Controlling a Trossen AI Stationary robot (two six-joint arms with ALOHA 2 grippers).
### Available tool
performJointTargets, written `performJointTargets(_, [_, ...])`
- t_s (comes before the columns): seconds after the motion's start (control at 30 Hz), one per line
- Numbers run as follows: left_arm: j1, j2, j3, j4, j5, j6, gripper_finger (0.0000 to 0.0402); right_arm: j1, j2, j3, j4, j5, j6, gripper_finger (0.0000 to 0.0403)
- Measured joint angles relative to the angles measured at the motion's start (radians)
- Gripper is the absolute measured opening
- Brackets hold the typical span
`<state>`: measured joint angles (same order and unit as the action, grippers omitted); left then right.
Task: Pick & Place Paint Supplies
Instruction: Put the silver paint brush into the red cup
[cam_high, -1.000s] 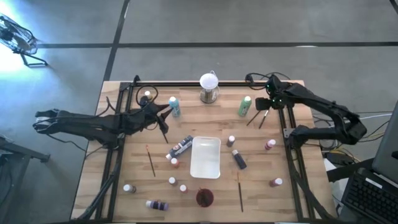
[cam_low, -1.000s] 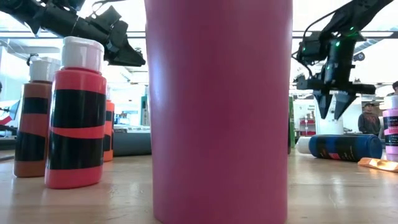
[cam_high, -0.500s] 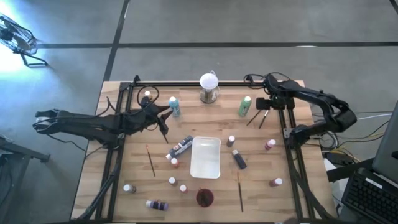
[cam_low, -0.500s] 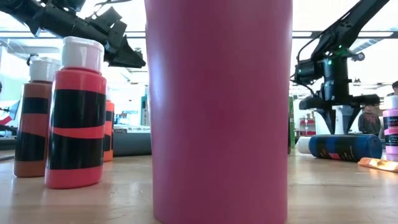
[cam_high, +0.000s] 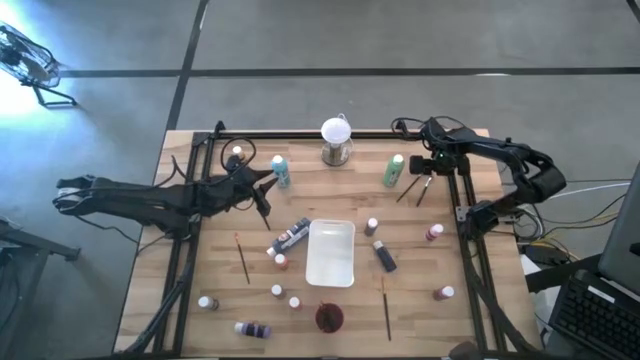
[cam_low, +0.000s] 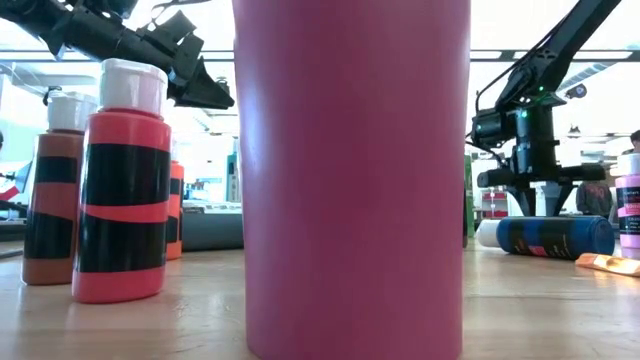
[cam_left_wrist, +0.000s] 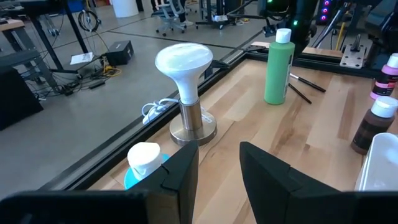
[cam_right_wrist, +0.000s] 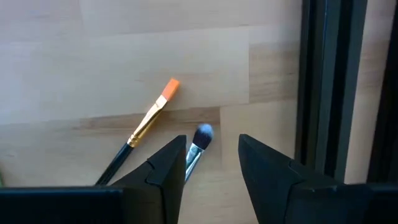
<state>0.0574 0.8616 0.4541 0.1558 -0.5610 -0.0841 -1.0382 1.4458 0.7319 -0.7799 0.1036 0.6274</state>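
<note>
Two thin brushes lie flat on the wood near the far right corner, one orange-tipped (cam_right_wrist: 170, 87) and one blue-tipped (cam_right_wrist: 203, 132); in the high view they show side by side (cam_high: 408, 189) (cam_high: 423, 190). My right gripper (cam_right_wrist: 211, 163) (cam_high: 428, 170) points down over them, open, its fingers on either side of the blue-tipped brush's head without touching it. A green bottle (cam_high: 393, 170) stands just left of it. My left gripper (cam_left_wrist: 219, 168) (cam_high: 268, 192) hangs open above the table's far left, empty, near a teal bottle (cam_high: 281, 172).
A white tray (cam_high: 331, 252) sits mid-table with a dark red cup (cam_high: 329, 318) (cam_low: 350, 170) at the near edge. A white globe on a metal base (cam_high: 337, 135) stands at the far edge. Several small bottles and two more brushes (cam_high: 242, 258) (cam_high: 387, 305) lie scattered. A black frame rail (cam_right_wrist: 323, 93) runs beside the right gripper.
My right gripper has sunk toward the two brushes near the far right corner, still pointing down, and its arm has folded in toward the table. The left arm has kept still, and no supply has moved.
</note>
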Motion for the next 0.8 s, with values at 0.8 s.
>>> performJointTargets(0.8, [0.0,0.0,-0.001,0.0,-0.001,-0.002,0.0124,0.002,0.071,-0.006,0.039,0.009,-0.044,0.0014])
